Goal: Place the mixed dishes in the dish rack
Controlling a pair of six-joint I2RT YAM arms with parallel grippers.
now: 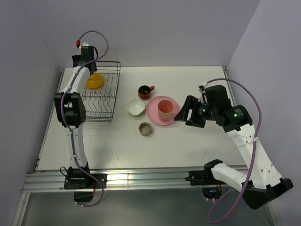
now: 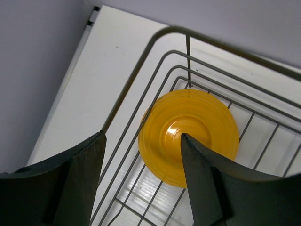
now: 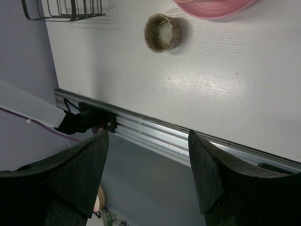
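The left claw (image 2: 141, 136) hangs over the 11 o'clock corner of the dish rack (image 1: 114, 89), its fingers spread and released. The orange-yellow bowl (image 2: 190, 136) lies directly beneath on the wires, tucked against the rack's side wall; one of six pieces is loaded. Nothing else sits in the rack. The other five pieces stand on the counter (image 1: 188, 146) to the rack's 3 o'clock. The pink plate (image 1: 153, 115) carries the pink tumbler (image 1: 165, 109) upright on it. The dark mug (image 1: 145, 91) is at the plate's 11 o'clock, the white squarish bowl (image 1: 135, 107) just beside its 9 o'clock rim, and the grey-brown dish (image 1: 145, 128) at its 7 o'clock. The right claw (image 3: 148, 134) is spread with nothing between its fingers. It sits just off the plate's 3 o'clock rim and points toward 9 o'clock, so it is much the nearer arm to the tumbler. The tumbler's long axis is vertical, so a level approach from the side looks workable.
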